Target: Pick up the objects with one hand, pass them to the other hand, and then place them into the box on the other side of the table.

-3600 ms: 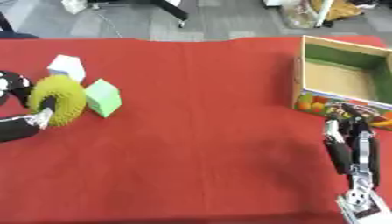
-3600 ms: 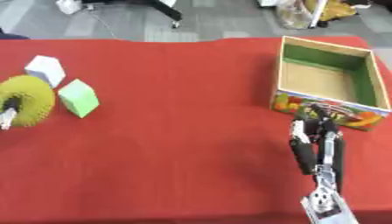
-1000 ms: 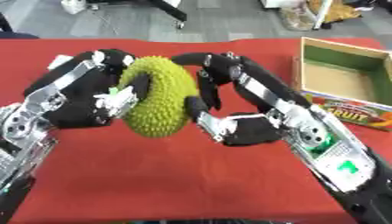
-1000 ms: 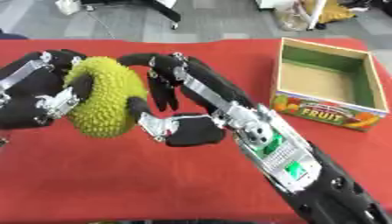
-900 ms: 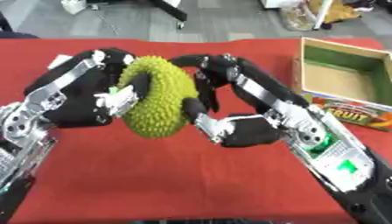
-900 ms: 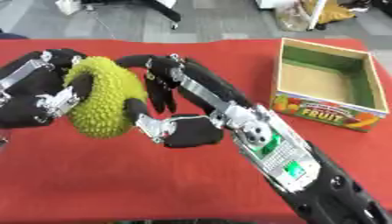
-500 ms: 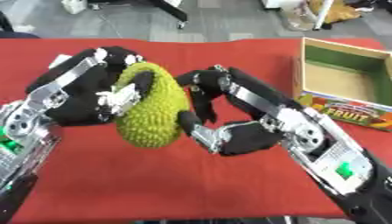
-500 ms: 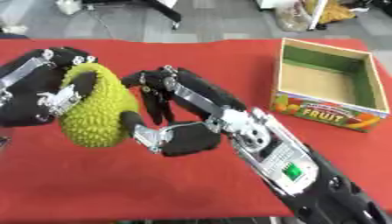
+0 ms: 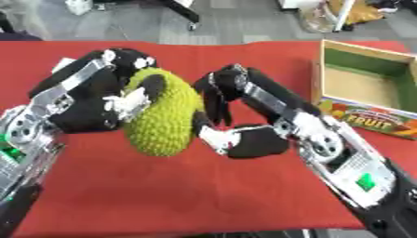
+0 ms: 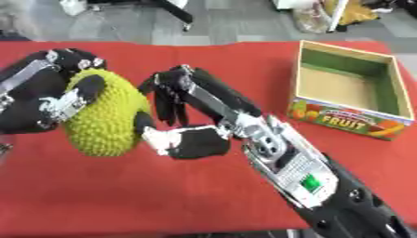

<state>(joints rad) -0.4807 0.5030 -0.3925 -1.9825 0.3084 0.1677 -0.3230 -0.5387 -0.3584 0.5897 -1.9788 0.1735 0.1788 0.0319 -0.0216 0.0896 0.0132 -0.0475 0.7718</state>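
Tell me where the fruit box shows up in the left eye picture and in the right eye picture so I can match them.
Left eye view: the fruit box sits at the right edge, upper half, cut off by the frame.
Right eye view: it lies further in from the right edge, whole, upper right.
Shared landmark: the spiky green fruit, held in the left hand, left of centre in both.

"FRUIT" in white letters on the front wall of the cardboard box; nothing else legible
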